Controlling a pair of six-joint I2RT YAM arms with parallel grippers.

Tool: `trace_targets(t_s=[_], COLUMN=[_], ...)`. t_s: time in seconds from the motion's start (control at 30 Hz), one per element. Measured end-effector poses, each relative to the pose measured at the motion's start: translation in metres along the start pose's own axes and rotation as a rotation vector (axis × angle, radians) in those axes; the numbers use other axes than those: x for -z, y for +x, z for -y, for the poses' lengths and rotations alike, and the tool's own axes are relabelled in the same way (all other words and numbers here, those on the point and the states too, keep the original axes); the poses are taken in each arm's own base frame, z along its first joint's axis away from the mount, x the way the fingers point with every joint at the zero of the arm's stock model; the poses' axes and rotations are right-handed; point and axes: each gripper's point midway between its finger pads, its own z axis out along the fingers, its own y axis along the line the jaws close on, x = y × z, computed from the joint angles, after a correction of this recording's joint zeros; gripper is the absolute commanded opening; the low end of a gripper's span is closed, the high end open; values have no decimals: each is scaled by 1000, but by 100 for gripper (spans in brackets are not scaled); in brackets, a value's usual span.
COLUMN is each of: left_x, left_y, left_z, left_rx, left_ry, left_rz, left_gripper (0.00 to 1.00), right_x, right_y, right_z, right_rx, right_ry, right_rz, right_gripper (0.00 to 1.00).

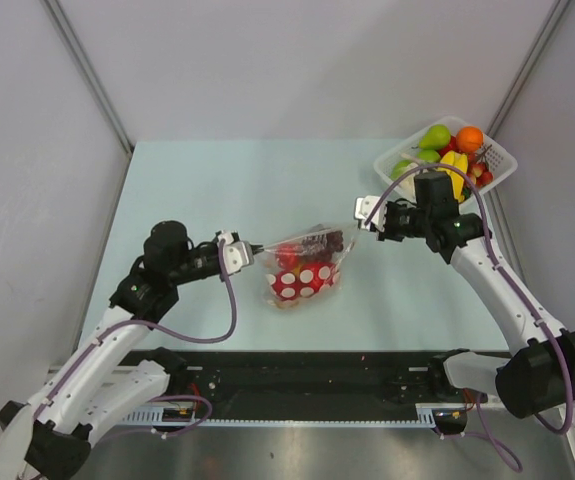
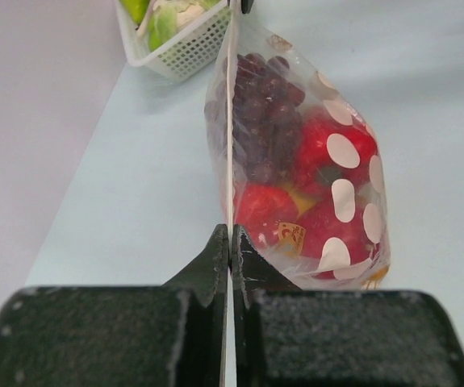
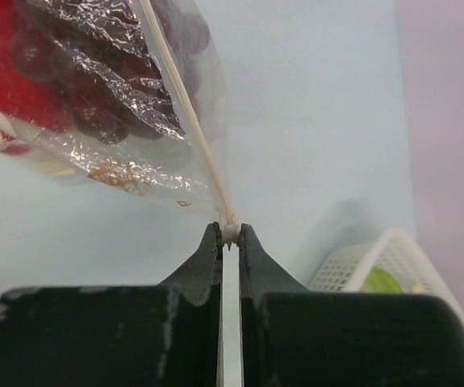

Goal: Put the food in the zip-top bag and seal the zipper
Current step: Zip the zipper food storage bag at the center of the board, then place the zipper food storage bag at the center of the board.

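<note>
The zip-top bag (image 1: 305, 268), clear with cream dots, lies mid-table holding food: a dark purple grape bunch (image 2: 264, 113) and a red pepper (image 2: 328, 161). My left gripper (image 1: 255, 247) is shut on the left end of the zipper (image 2: 230, 121); in the left wrist view the jaws (image 2: 230, 235) pinch the strip. My right gripper (image 1: 355, 230) is shut on the zipper's other end; in the right wrist view (image 3: 230, 231) the strip (image 3: 181, 101) runs up and left from the closed tips. The bag (image 3: 86, 89) hangs stretched between the two grippers.
A white lattice basket (image 1: 503, 160) with green, yellow, orange and red toy fruit stands at the table's back right corner, just behind my right arm. It also shows in the left wrist view (image 2: 185, 50) and the right wrist view (image 3: 377, 262).
</note>
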Motion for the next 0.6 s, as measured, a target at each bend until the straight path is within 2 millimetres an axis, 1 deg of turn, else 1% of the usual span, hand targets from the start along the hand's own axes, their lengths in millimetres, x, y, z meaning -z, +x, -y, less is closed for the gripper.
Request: trace_targets(t_s=[0.1,0.2,0.23,0.33,0.4,0.43,0.47,0.53,0.6], left_x=[-5,-17,-23,-40,-48,-51,-52,-53,-53], left_y=[4,14,23,43,55,58,61,64,64], left_z=[-15,-37,-47,-90,-121,-135,-146,-157,-158], left_rx=[-3,-3,11,62,100,110,116,116,103], left_ry=[-40,-87,-102,-170,-215,-233,-250,-264,-252], left_rz=[-6,-19,-36,-73,-82,-78,-74,-65,-56], left_gripper=[0,0,0,0,0,0,0,0,0], right_x=[-2,-8,-11,-23,-32,-38,-40,-44,-43], right_y=[-3,0,2,15,21,23,23,20,17], right_z=[21,53,65,96,112,121,127,137,142], right_rx=[-6,-25,-33,-60,-81,-89,-94,-101,-102], right_ry=[78,193,234,341,382,404,416,438,443], right_rz=[8,10,8,-4,-7,-1,4,22,31], right_gripper=[0,0,0,0,0,0,0,0,0])
